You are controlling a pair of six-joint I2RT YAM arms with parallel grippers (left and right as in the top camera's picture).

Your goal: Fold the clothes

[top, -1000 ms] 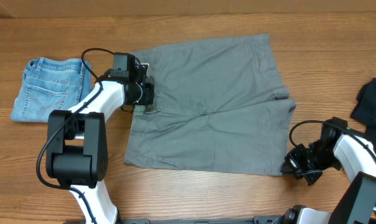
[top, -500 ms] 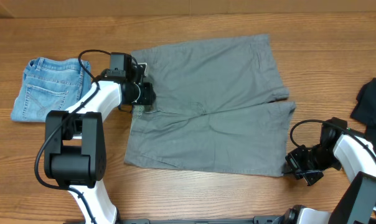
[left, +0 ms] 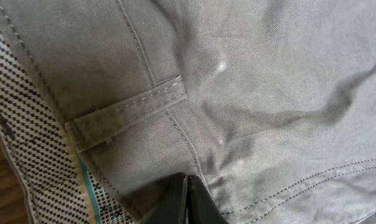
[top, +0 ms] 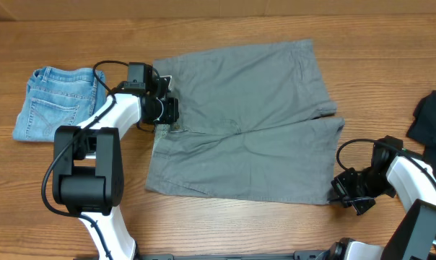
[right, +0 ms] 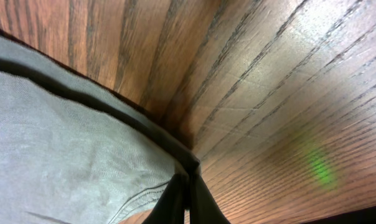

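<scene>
Wood table (top: 225,224). Nearest, the right end effector (top: 334,193) is fully closed, pinching the near right hem corner of the grey shorts (top: 240,123). The shorts lie flat mid-table, with the waistband to the left and the legs to the right. The left end effector (top: 163,127) is also closed, its tips nipping cloth at the waistband, just by a belt loop (left: 129,109). Denim shorts (top: 55,101) sit folded at far left, apart. Black garment (top: 431,119) lies at the right edge, partly cut off.
</scene>
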